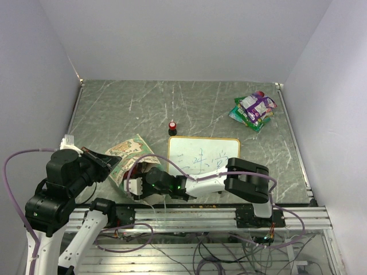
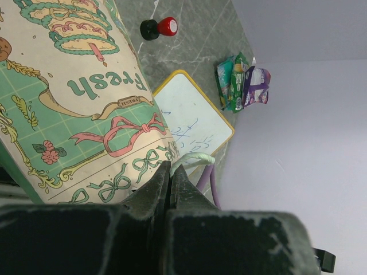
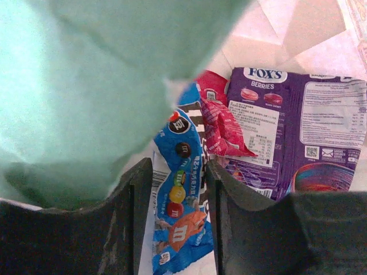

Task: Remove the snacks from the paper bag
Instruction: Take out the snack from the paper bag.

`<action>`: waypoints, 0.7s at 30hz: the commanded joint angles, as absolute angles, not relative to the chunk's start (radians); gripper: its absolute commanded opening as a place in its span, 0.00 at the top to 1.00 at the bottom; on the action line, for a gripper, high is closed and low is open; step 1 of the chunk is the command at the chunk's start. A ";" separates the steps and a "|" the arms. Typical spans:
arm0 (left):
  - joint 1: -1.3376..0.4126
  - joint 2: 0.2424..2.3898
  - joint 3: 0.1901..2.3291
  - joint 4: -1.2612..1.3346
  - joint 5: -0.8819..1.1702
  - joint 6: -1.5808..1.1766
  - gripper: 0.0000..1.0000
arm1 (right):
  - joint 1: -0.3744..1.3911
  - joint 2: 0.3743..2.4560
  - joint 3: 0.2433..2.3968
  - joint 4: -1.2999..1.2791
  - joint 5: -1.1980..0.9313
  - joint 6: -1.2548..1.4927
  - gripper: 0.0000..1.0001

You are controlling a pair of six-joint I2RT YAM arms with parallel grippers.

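The cream paper bag [image 1: 129, 153] with mint-green panels lies on its side near the table's front left. My left gripper [image 2: 170, 172] is shut on its white string handle [image 2: 195, 157], beside the printed bag face [image 2: 74, 97]. My right gripper [image 3: 179, 172] is inside the bag mouth, under the mint panel [image 3: 86, 86]; it also shows in the top view [image 1: 137, 184]. Its jaws stand open either side of a blue packet [image 3: 180, 195]. A red packet [image 3: 221, 123] and a purple packet [image 3: 292, 132] lie beside it. More snacks [image 1: 254, 110] are piled at the far right.
A wood-framed whiteboard [image 1: 203, 157] lies right of the bag, under the right arm. A small red-topped black knob [image 1: 172, 126] stands behind the whiteboard. The snack pile [image 2: 243, 86] sits close to the table's right edge and wall.
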State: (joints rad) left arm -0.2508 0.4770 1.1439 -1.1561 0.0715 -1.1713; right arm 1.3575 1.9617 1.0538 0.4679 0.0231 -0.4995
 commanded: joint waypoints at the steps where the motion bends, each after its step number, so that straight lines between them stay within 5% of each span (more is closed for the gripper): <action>1: -0.255 0.467 1.146 -1.138 0.082 -1.181 0.93 | 1.342 1.976 1.073 0.467 0.030 -0.470 0.62; 21: -0.255 0.465 1.166 -1.160 0.056 -1.186 0.93 | 1.339 1.901 1.090 0.436 0.041 -0.470 0.89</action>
State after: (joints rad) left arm -0.2508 0.4717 1.1442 -1.1576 0.0700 -1.1862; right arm 1.3426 1.9537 1.0718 0.4358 0.0357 -0.4782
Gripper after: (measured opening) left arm 0.072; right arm 0.128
